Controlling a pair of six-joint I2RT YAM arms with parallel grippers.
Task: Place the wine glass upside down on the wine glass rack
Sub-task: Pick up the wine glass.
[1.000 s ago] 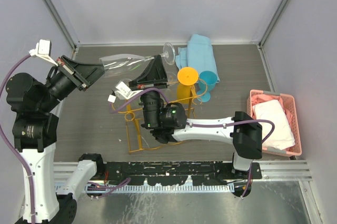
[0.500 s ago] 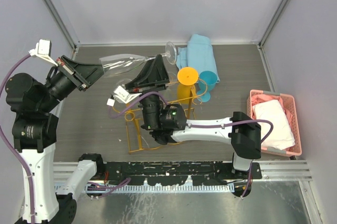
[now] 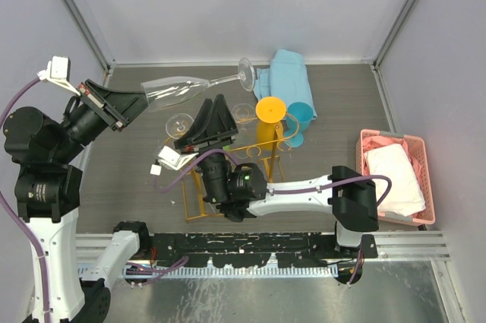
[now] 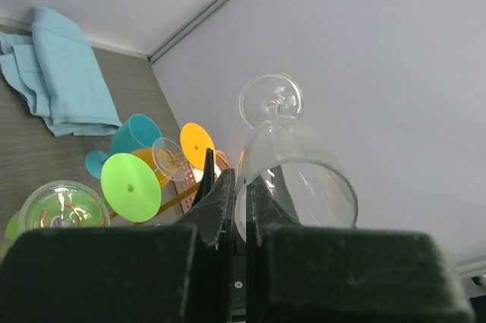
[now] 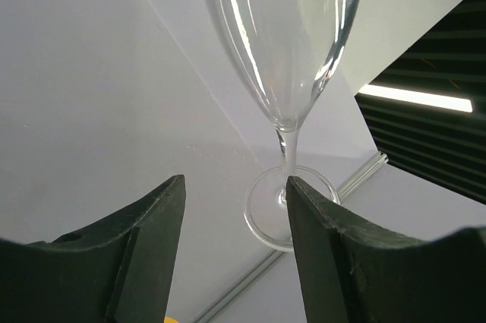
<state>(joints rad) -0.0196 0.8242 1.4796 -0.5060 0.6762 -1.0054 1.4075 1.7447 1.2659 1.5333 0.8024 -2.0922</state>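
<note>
My left gripper (image 3: 143, 98) is pinched shut on the wine glass (image 3: 190, 87) rim; the glass lies level in the air. My right gripper (image 3: 216, 104) gapes empty near its stem, over the wine glass rack (image 3: 191, 200).

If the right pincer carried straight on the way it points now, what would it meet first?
Most likely the wine glass: its stem and foot show ahead, in the gap of the open right pincer. The left pincer grips that glass at the bowl's rim. How far off it is, the wrist view cannot settle.
</note>
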